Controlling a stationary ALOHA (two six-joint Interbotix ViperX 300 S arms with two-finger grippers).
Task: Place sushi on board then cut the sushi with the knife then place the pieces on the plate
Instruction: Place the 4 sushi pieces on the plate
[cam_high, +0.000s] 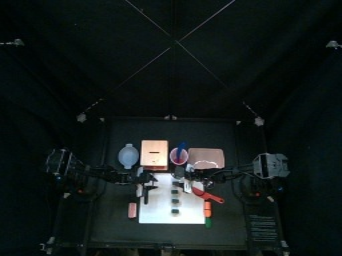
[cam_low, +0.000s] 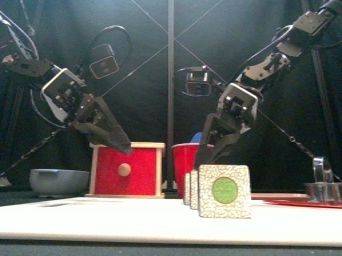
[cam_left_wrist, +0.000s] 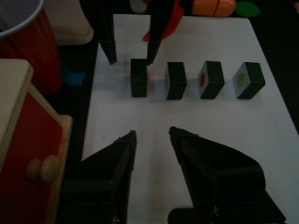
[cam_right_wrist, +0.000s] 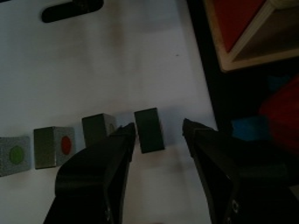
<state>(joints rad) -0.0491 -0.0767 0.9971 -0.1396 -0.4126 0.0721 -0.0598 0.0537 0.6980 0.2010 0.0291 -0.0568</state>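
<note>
My left jaws (cam_left_wrist: 152, 136) hang apart and empty over the white board (cam_left_wrist: 233, 122), facing the cut sushi row (cam_left_wrist: 193, 79) mid-tabletop (cam_high: 107, 215). My right jaws (cam_right_wrist: 158, 128) are apart too, the end piece (cam_right_wrist: 149, 131) between them. I should descend squarely, pinch only that piece, then carry it to the pink plate (cam_high: 206, 157) by the back edge.

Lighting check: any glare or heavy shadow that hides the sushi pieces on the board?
Front view: light falls evenly; the nearest sushi piece is well lit on the white board. Top view: dim, with the board glaring. Left wrist view: soft shadows beside the pieces. Right wrist view: the right end effector is a dark shape straddling one piece.
</note>
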